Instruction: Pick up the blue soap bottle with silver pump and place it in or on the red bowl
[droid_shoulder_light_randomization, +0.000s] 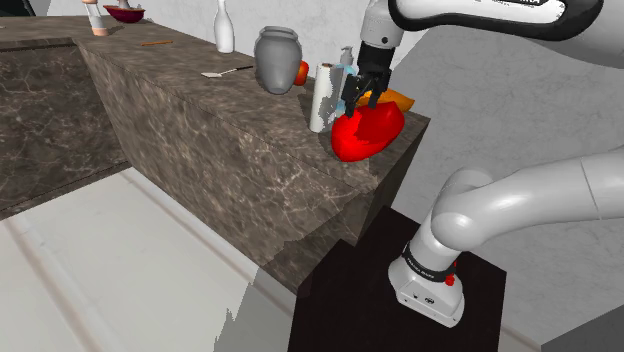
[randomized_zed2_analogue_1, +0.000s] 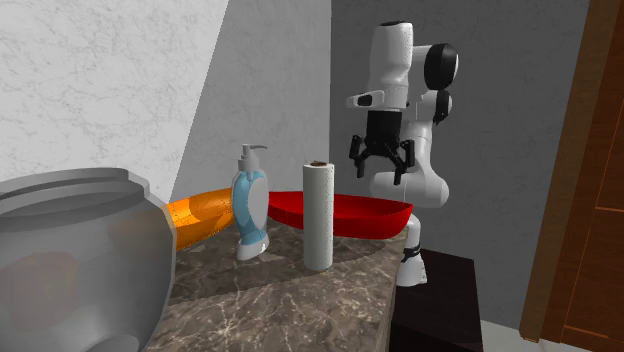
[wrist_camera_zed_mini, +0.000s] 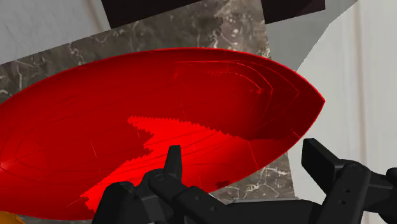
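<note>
Hovering over the red bowl, the gripper has its fingers spread and empty, while the soap bottle stands on the table.

From the shoulder view, the bowl sits at the table's near corner, right at the gripper's six o'clock. The blue bottle peeks out at the gripper's ten o'clock behind a white paper roll, with a grey jar farther off at nine o'clock. From the second exterior view, the soap bottle stands upright on the marbled table. The paper roll is just beside it at three o'clock and an orange dish is at its nine o'clock. The red bowl lies beyond the roll, and the gripper hangs above it, well apart from the bottle. From the wrist view, the fingers stand apart with nothing clasped, and the red bowl lies beneath them on the table.
</note>
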